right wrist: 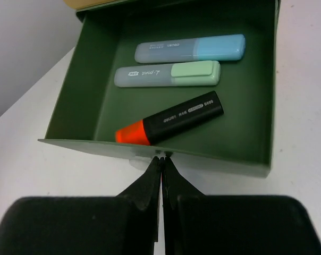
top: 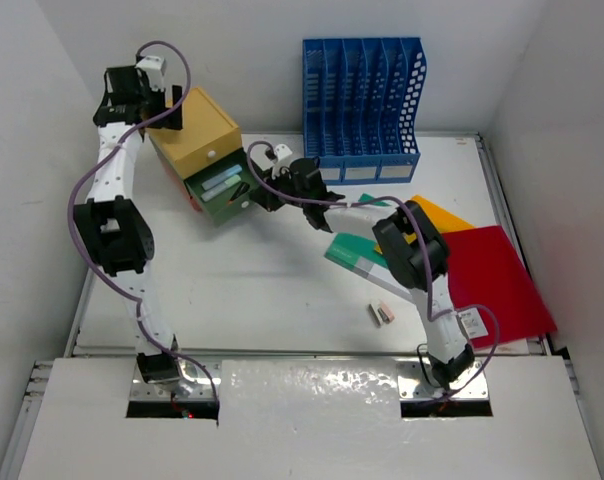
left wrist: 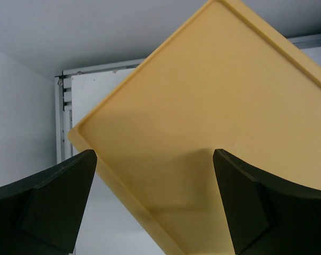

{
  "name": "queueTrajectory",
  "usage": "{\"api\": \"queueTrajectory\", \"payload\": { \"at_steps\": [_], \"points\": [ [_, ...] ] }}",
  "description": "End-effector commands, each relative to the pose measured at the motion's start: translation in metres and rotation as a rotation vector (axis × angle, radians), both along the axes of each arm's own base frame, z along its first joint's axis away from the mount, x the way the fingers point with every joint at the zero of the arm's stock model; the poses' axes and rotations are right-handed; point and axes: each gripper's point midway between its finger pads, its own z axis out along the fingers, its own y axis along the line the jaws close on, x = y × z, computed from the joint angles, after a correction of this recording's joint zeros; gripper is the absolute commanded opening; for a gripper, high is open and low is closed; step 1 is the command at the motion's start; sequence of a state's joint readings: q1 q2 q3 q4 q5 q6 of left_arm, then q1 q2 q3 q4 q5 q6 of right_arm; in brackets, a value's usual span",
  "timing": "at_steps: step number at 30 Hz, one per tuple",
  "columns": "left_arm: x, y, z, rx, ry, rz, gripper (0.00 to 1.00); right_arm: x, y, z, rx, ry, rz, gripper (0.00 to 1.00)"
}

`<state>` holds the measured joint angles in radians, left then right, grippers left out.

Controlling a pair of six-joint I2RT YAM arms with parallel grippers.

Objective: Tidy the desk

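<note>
The desk point(top: 282, 290) lies beneath both arms. Near its far-left corner the right gripper point(right wrist: 161, 157), pressed together, meets the open green drawer point(right wrist: 86, 90); the left gripper point(left wrist: 154, 196) hangs spread. Likely next: pushing it shut.

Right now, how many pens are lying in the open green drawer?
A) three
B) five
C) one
A: the right wrist view shows three in the green drawer: a blue highlighter, a green highlighter and a black marker with an orange end.
</note>
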<state>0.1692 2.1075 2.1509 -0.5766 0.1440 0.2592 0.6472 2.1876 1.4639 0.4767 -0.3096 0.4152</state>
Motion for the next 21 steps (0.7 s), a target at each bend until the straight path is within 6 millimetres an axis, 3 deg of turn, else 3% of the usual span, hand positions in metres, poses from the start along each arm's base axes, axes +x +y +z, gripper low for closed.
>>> {"api": "queueTrajectory", "payload": {
  "at_steps": [1,2,5,6,7,9,10,11,12,13,14,15,18,19,21],
  "points": [
    [0.008,-0.002,0.030,0.006,-0.090,-0.015,0.90,0.026,0.015,0.032,0.076,-0.069,-0.019,0.00],
    [0.008,-0.003,0.021,0.004,-0.075,-0.022,0.90,0.030,0.018,0.020,0.078,-0.057,-0.021,0.00],
    [0.010,-0.004,0.005,0.020,-0.055,-0.045,0.90,0.042,0.032,0.032,0.151,-0.090,-0.019,0.00],
    [0.010,-0.004,0.000,0.024,-0.050,-0.053,0.90,0.041,0.035,0.026,0.160,-0.085,-0.011,0.00],
    [0.009,-0.004,-0.004,0.034,-0.045,-0.063,0.90,0.044,0.042,0.037,0.196,-0.109,0.005,0.00],
    [0.008,-0.007,-0.015,0.033,-0.026,-0.088,0.89,0.050,0.052,0.028,0.239,-0.122,0.014,0.00],
    [0.007,-0.009,-0.022,0.031,-0.013,-0.106,0.89,0.055,0.061,0.043,0.277,-0.157,0.019,0.00],
    [0.007,-0.010,-0.024,0.032,-0.011,-0.114,0.89,0.057,0.065,0.042,0.289,-0.164,0.021,0.00],
    [0.006,-0.012,-0.025,0.032,-0.009,-0.123,0.89,0.061,0.070,0.024,0.284,-0.153,0.021,0.00],
    [0.007,-0.012,-0.029,0.031,-0.001,-0.128,0.89,0.063,0.079,0.036,0.312,-0.187,0.032,0.00],
    [0.007,-0.013,-0.030,0.028,0.000,-0.133,0.88,0.066,0.083,0.035,0.316,-0.201,0.021,0.00],
    [0.006,-0.014,-0.031,0.027,0.002,-0.137,0.88,0.071,0.086,0.016,0.297,-0.205,0.010,0.00],
    [0.007,-0.015,-0.034,0.025,0.006,-0.149,0.88,0.087,0.092,0.026,0.311,-0.273,-0.060,0.00],
    [0.007,-0.015,-0.037,0.027,0.012,-0.151,0.88,0.090,0.093,0.013,0.302,-0.266,-0.076,0.00],
    [0.007,-0.017,-0.038,0.025,0.012,-0.160,0.87,0.095,0.094,0.009,0.308,-0.289,-0.106,0.00]
  ]
}}
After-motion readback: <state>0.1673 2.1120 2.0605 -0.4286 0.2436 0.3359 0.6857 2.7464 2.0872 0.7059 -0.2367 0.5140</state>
